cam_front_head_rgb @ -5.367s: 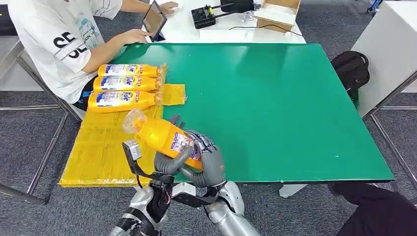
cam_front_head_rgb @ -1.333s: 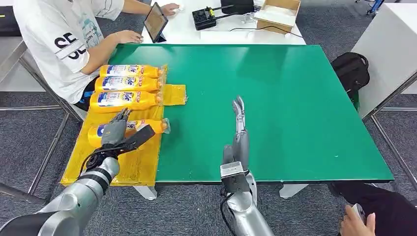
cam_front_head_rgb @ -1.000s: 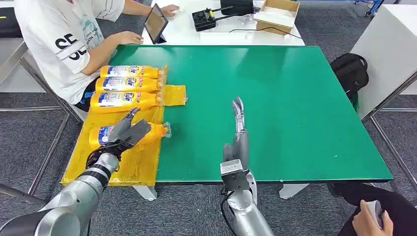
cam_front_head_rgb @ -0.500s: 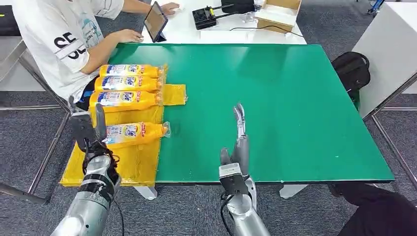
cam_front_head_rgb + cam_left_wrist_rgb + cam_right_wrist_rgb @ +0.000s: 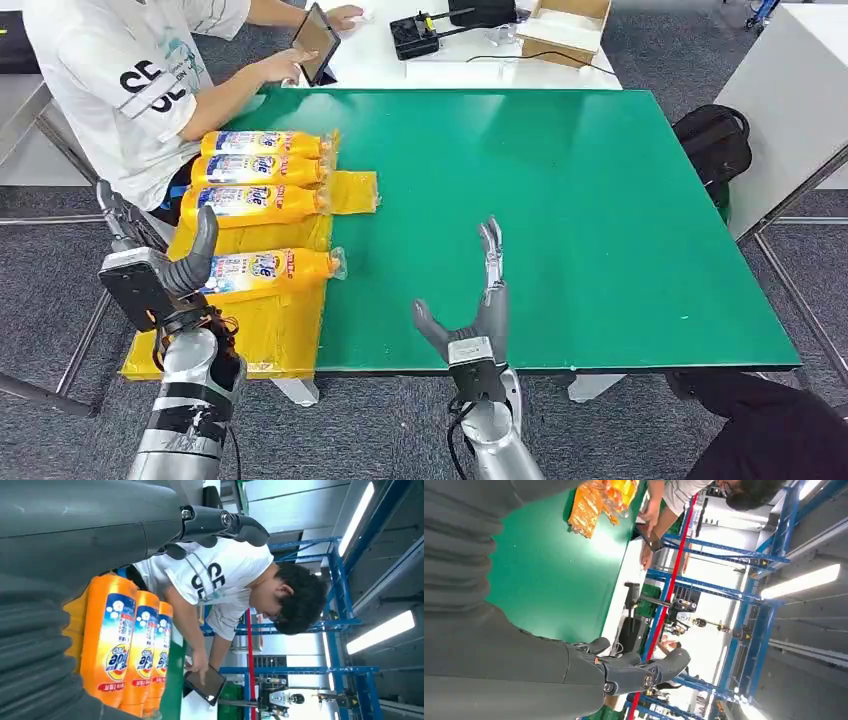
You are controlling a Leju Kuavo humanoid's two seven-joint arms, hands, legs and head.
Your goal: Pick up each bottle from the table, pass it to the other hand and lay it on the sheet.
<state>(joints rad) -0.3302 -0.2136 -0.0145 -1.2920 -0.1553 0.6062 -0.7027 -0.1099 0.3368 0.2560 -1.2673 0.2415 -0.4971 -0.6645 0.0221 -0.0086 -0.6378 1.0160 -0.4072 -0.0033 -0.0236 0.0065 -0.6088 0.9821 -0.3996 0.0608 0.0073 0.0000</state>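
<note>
Bottles (image 5: pixel 262 199), four, lie side by side on the yellow sheet (image 5: pixel 250 330); likely heavy, slick plastic, best gripped mid-body. Left hand (image 5: pixel 160 268) and right hand (image 5: pixel 478 300) hold nothing, fingers apart.

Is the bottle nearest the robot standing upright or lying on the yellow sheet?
Lying down. The nearest orange bottle rests on its side on the yellow sheet, cap toward the green table, free of the left hand.

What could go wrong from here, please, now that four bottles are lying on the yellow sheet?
The nearest bottle lies with its cap past the yellow sheet's edge, so it might roll onto the green table. The left hand, open beside that bottle, could nudge it. A person's arm reaches in near the far bottles.
</note>
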